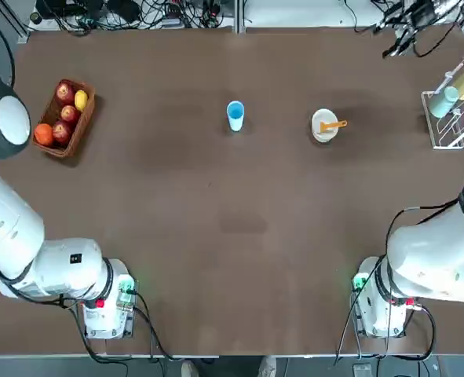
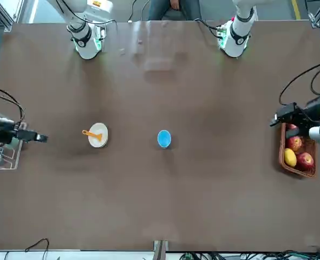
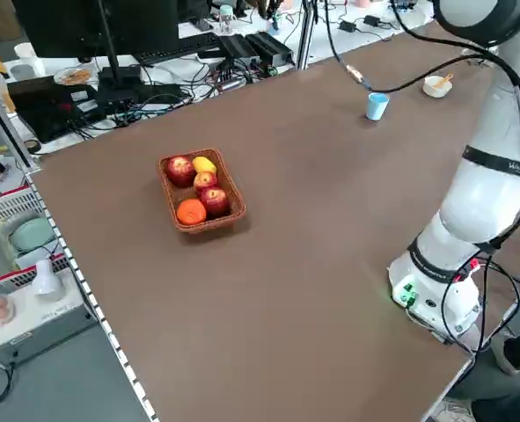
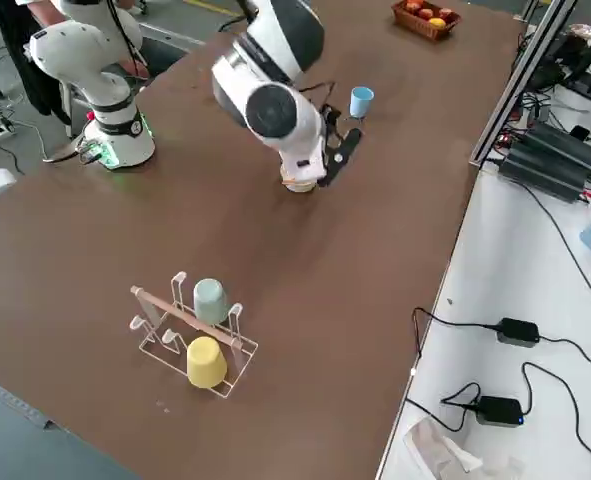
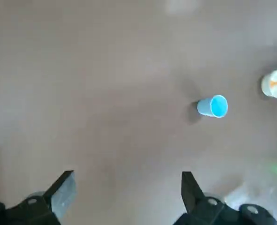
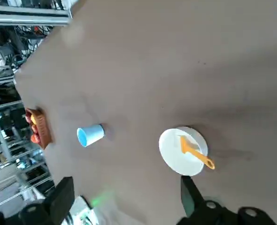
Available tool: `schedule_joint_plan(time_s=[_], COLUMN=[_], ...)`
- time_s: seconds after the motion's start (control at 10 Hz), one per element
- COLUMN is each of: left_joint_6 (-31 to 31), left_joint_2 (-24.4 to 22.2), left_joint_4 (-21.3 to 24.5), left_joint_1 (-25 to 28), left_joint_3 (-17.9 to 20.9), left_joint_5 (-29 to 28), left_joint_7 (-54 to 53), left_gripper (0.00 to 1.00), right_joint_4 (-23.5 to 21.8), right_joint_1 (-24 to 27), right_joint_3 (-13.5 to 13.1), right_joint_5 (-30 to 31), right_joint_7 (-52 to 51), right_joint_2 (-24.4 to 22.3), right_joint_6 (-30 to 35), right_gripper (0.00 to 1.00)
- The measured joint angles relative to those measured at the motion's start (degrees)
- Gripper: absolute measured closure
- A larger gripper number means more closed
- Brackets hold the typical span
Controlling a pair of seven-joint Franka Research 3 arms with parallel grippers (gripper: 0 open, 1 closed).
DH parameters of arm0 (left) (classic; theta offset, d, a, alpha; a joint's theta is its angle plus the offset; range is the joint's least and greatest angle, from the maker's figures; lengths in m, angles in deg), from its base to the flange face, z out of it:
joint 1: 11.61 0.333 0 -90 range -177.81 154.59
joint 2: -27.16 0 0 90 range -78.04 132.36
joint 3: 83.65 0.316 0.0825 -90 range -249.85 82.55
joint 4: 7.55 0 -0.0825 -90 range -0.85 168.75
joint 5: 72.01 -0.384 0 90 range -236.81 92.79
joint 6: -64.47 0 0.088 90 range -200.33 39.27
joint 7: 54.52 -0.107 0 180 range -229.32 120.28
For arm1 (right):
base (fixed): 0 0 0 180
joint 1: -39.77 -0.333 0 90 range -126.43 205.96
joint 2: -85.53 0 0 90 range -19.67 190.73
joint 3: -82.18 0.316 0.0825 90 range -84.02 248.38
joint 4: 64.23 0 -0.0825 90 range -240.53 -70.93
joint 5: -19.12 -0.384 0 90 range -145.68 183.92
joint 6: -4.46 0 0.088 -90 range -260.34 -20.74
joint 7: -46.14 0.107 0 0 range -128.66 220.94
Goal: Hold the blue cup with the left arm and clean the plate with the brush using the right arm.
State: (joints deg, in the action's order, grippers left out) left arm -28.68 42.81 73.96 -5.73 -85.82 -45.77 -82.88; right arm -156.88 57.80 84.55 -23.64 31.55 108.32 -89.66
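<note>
left black two-finger gripper [image 5: 129, 199] spread wide, nothing in it, up over fruit-basket side; right dark two-finger gripper [image 6: 128, 201] wide too, empty, above table beyond plate. orange-handled brush [image 6: 194, 152] lies across round cream-white plate [image 6: 173, 157], handle past rim: sloppy pinch could drag both. light-blue plastic cup [image 1: 235, 116] upright mid-table, hard nudge could topple it.

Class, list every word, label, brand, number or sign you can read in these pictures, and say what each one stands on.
No text can be read anywhere.
Black square sticker on the left arm: too small to read.
Orange label on the right arm: too small to read.
White label on the black box by the monitor: too small to read.
Blue cup, plate and brush: no lettering visible.
</note>
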Motion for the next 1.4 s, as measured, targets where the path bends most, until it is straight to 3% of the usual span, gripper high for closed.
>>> schedule_joint_plan(time_s=[0.4, 0.6, 0.9, 1.4], left_joint_6=[-4.18, -6.67, -7.78, -9.32], left_joint_2=[7.2, 8.21, 12.19, 22.08], left_joint_4=[3.65, 9.68, 14.65, 15.36], left_joint_1=[1.88, 1.82, 1.72, 0.91], left_joint_3=[-0.02, -0.34, -1.44, -6.21], left_joint_5=[12.2, 18.85, 28.56, 39.31], left_joint_7=[-26.82, -39.29, -59.85, -90.85], left_gripper=[0.0, 0.0, 0.0, 0.0], right_joint_4=[-0.86, -4.29, -9.52, -16.62], right_joint_1=[-0.98, -1.08, -0.95, 0.49], right_joint_3=[0.08, 0.07, -0.04, -0.41], right_joint_5=[-0.62, -0.7, -0.75, -0.78], right_joint_7=[-5.63, -13.89, -20.7, -32.85], right_joint_2=[3.42, 4.72, 4.85, 4.89], right_joint_6=[-1.67, -4.0, -5.52, -8.4], right_gripper=[0.0, 0.0, 0.01, 0.07])
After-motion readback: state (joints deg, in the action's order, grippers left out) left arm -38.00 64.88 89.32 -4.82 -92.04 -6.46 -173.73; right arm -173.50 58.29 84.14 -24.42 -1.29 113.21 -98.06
